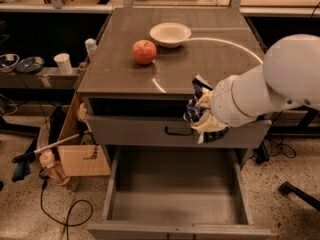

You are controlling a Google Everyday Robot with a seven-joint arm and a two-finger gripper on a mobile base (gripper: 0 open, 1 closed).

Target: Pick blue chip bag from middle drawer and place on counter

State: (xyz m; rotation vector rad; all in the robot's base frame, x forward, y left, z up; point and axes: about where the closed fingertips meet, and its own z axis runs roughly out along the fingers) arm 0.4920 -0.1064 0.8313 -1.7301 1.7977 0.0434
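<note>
The gripper (pixel 201 113), low and right of the apple (pixel 144 52), fingers clamped on the blue chip bag (pixel 192 114), should clear the surface (pixel 120 74) edge before releasing beside the apple.

White arm (pixel 272 86) reaches in from the right; its tool (pixel 204 115), mid-frame, clamps the blue chip bag (pixel 192 113).
</note>
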